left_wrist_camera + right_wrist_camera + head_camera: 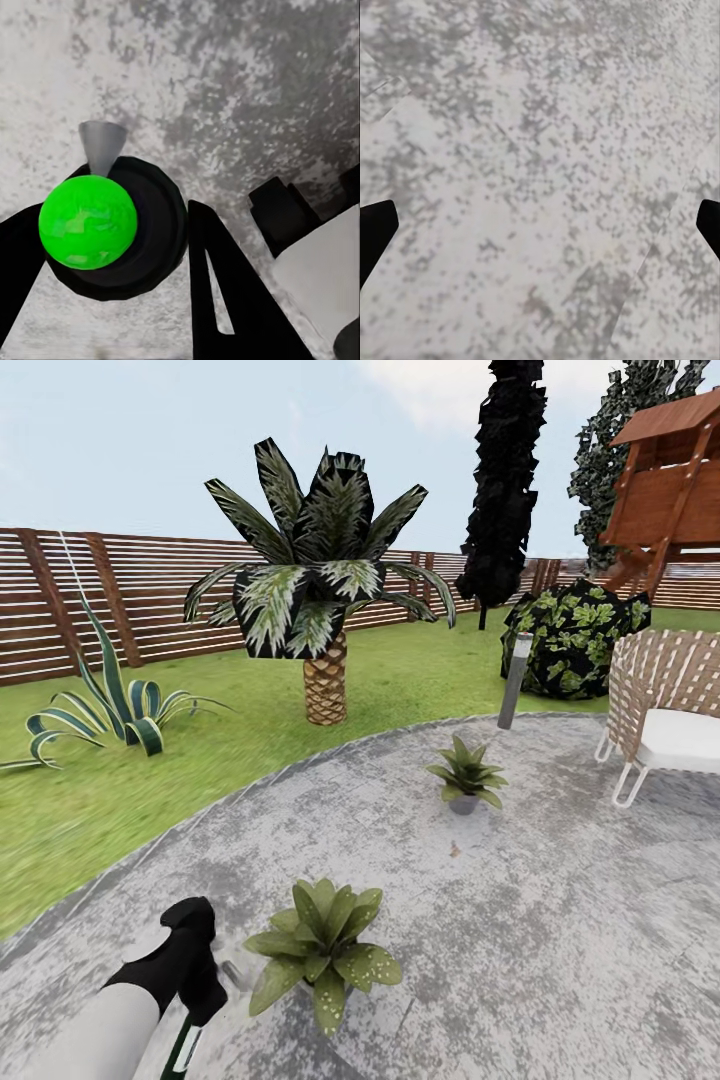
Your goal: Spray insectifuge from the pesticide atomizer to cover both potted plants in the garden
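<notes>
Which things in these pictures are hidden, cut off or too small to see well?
- Near potted plant, head view: its pot is hidden under the leaves.
- Spray bottle, head view: cut off by the bottom edge; the left gripper covers its top.
- Pale specks on the near plant's leaves: too small to judge how fully they cover it.
- Right gripper, right wrist view: only the two fingertips show at the edges.
- Wicker chair, head view: cut off by the right edge.
</notes>
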Motion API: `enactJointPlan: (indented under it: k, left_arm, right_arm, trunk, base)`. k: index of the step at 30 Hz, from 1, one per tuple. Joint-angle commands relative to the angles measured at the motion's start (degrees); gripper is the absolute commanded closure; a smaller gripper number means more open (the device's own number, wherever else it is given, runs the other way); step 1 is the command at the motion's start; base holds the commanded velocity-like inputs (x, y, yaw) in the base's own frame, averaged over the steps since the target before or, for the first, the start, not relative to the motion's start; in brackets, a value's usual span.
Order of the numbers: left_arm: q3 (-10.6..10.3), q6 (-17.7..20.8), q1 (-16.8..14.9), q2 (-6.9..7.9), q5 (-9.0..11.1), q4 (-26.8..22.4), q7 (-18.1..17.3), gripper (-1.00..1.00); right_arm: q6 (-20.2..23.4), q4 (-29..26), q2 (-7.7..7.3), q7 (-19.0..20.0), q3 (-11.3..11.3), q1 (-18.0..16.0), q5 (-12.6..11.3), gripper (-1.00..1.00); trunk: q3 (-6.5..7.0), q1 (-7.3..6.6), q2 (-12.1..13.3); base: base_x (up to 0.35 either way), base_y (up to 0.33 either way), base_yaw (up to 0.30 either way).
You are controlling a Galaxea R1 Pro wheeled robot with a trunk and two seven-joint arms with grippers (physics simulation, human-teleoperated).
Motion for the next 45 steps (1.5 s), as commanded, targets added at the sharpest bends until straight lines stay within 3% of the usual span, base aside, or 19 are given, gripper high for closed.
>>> enactJointPlan:
  k: [1,2,4,7,14,17,20,24,27,34,45]
  left_arm:
    - [0.26,0.62,-0.01,1.05,-0.16,-0.06,-0.53,1.0]
    - [0.27,0.62,0.04,2.34,-0.02,-0.04,-0.53,1.0]
    - [0.49,0.56,0.29,3.36,0.41,0.18,-0.47,1.0]
    - [0.46,0.39,0.34,1.85,0.72,0.23,-0.28,1.0]
    - [1.07,0.29,0.59,1.44,1.09,0.62,-0.18,1.0]
    - [2.94,0.18,0.61,1.55,4.28,0.59,-0.18,1.0]
    - [3.47,0.11,0.61,1.83,5.87,0.47,-0.08,1.0]
    - [3.61,0.09,0.67,1.99,6.3,0.5,4.12,1.0]
    - [3.62,0.09,0.81,1.72,8.04,0.64,7.69,1.0]
    - [3.61,0.09,0.82,1.37,8.64,0.54,8.68,1.0]
    - [3.61,0.09,0.84,1.13,8.66,0.39,8.7,1.0]
  right_arm:
    - [-0.19,0.06,0.02,-0.16,-0.46,-0.06,0.6,-1.0]
    - [-0.19,0.05,0.02,-0.16,-0.5,-0.04,0.57,-1.0]
    - [-0.19,0.04,0.08,-0.09,-0.55,-0.05,0.52,-1.0]
    - [-0.19,0.04,0.12,-0.09,-0.58,-0.07,0.51,-1.0]
    - [-0.19,0.04,0.09,-0.16,-0.65,-0.06,0.51,-1.0]
    - [-0.19,0.04,0.04,-0.15,-0.65,-0.07,0.51,-1.0]
    - [-0.19,0.04,0.05,-0.16,-0.65,-0.07,0.51,-1.0]
    - [-0.19,0.04,0.07,-0.15,-0.65,-0.08,0.51,-1.0]
    - [-0.19,0.04,0.07,-0.16,-0.65,-0.07,0.51,-1.0]
    - [-0.19,0.04,0.12,-0.15,-0.65,-0.07,0.51,-1.0]
    - [-0.19,-0.31,0.03,-0.09,-0.58,-0.05,0.52,-1.0]
  trunk:
    - [-0.06,-0.01,-0.02]
    - [-0.06,-0.01,-0.02]
    - [-0.06,-0.01,-0.02]
    - [-0.06,-0.01,-0.02]
    - [-0.06,-0.01,-0.02]
    - [-0.06,-0.01,-0.02]
    - [-0.06,-0.01,-0.02]
    - [-0.06,-0.01,-0.02]
    - [-0.06,-0.01,-0.02]
    - [-0.06,-0.01,-0.02]
    - [-0.06,-0.01,-0.02]
  base:
    - [0.0,0.0,0.0]
    - [0.0,0.0,0.0]
    - [0.0,0.0,0.0]
    - [0.0,0.0,0.0]
    - [0.0,0.0,-0.158]
    - [0.0,0.0,-0.28]
    - [0.0,0.0,-0.285]
    - [-0.014,0.012,-0.286]
    - [-0.209,0.162,-0.264]
    - [-0.204,0.236,-0.04]
    - [0.094,0.269,0.0]
